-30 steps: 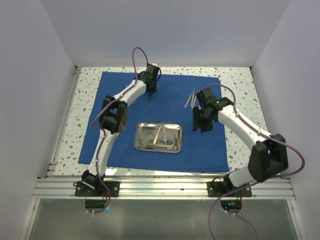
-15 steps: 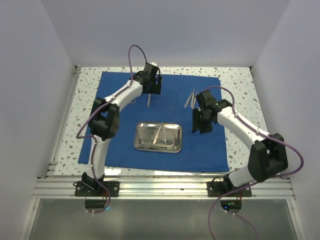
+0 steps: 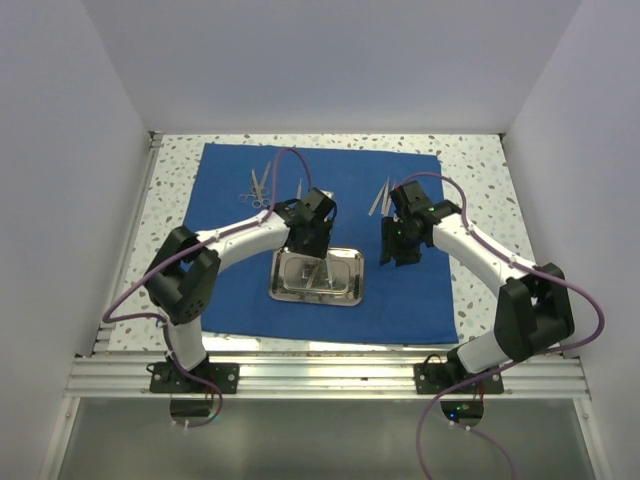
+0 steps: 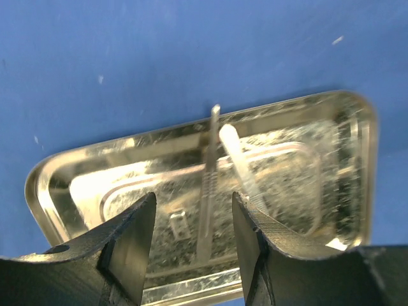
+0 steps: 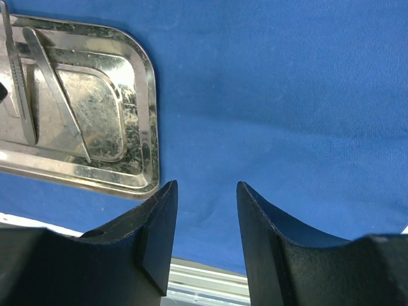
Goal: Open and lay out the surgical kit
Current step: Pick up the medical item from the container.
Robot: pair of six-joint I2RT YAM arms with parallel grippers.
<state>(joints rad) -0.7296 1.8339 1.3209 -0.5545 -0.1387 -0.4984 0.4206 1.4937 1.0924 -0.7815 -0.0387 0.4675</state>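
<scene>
Your overhead view is bright and evenly lit from above, with only soft, short shadows under the arms on the blue cloth. In your left wrist view the steel tray glares hard, its floor washed pale yellow and slightly smeared. Your right wrist view is crisper: the tray's mottled reflections read clearly, while the black fingers show dark with little detail.

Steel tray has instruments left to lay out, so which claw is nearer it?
Left. The left claw hovers directly over the steel tray; the right claw hangs over the blue cloth, off the tray's right edge.
</scene>
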